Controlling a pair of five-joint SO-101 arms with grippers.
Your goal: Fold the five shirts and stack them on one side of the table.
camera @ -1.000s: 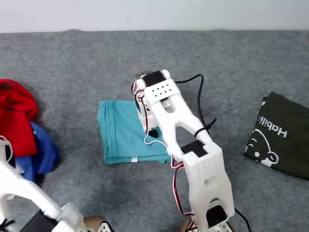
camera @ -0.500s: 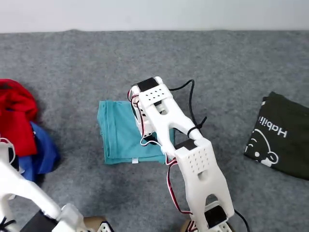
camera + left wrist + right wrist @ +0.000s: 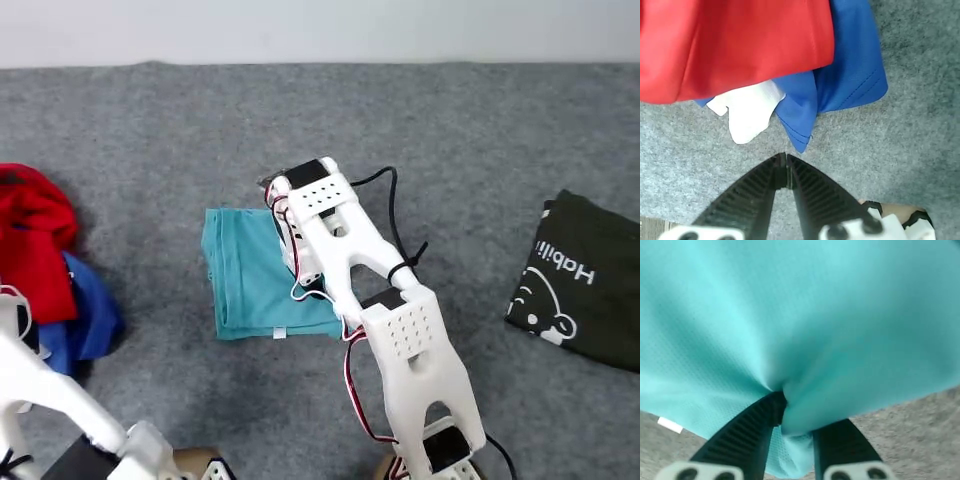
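Where the high view looks down on the table (image 3: 150, 130): grey, felt-like surface with shirts spread across it.
High view, teal shirt (image 3: 245, 270): folded flat at mid-table, its right edge under the right arm.
High view, right arm (image 3: 350, 240): stretches from the near edge out over the teal shirt.
High view, red shirt (image 3: 35, 240): bunched at the far left, lying on the blue shirt (image 3: 90, 310).
High view, dark shirt (image 3: 585, 280): folded at the right edge, white print facing up.
High view, left arm (image 3: 50, 390): low in the near left corner.
Left wrist view, left gripper (image 3: 785, 172): tips pressed together with nothing between them, over bare table (image 3: 900, 150), just short of the blue shirt (image 3: 850, 65).
Left wrist view, pile: red shirt (image 3: 740, 45) on top, white cloth (image 3: 747, 110) poking out beneath.
Right wrist view, right gripper (image 3: 800, 412): pinching a raised fold of the teal shirt (image 3: 815, 315).
Right wrist view, white tag (image 3: 670, 425): at the shirt's edge, next to the table (image 3: 920, 425).
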